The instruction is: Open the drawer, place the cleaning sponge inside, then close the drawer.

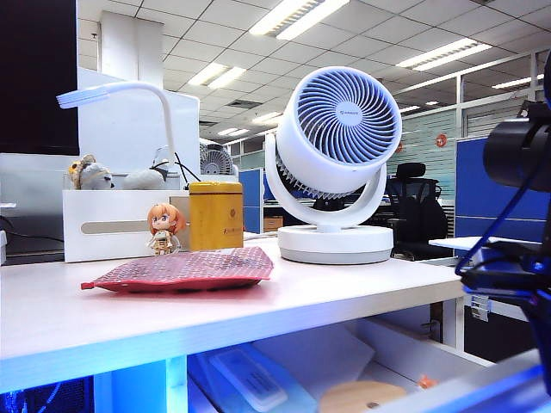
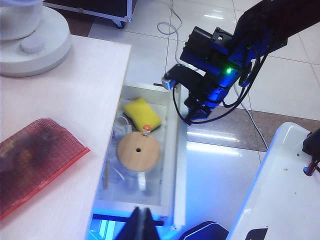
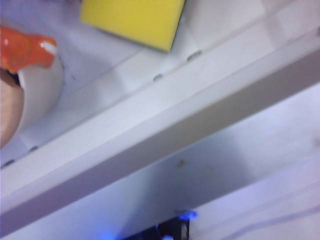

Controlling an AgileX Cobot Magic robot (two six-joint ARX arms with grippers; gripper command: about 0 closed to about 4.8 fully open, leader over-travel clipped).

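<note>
Standing open under the desk, the drawer, one only, blue light glowing along its front at lower centre of the left wrist view. Lying inside at its far end, one sponge, yellow side up, also showing at upper centre of the right wrist view. Sitting beside it, one round wooden lid with a small orange thing at its edge.

Hovering just outside the drawer front in the upper right of the left wrist view, the right gripper, jaws together, holding nothing. Showing at the bottom edge of that view, the left gripper, dark fingers closed against each other, empty.

Resting on the desk in the exterior view: one white fan with a small grey brand mark at its hub, too small for reading; one yellow tin with faint unreadable lettering; one red mesh pouch; one figurine; one white box; one lamp.
</note>
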